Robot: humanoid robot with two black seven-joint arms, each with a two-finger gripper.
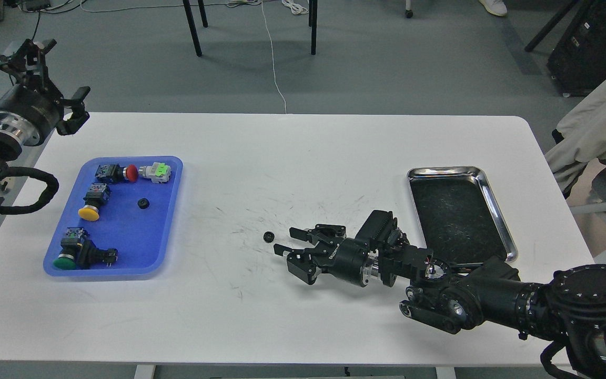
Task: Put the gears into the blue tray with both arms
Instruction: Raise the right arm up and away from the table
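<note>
One small black gear (143, 203) lies inside the blue tray (166, 221), near its right side. A second gear (268, 237) lies on the white table, mid-way across. Just to its right is my right gripper (288, 240), low over the table and open, its fingertips pointing left at the gear without touching it. My left gripper (53, 76) hangs above the table's far left corner, behind the tray, open and holding nothing.
The blue tray also holds several push-button switches with red (119, 172), yellow (92, 202) and green (74, 255) caps. A silver metal tray (497, 210) sits at the right, close behind my right forearm. Chair legs and cables stand on the floor beyond the table.
</note>
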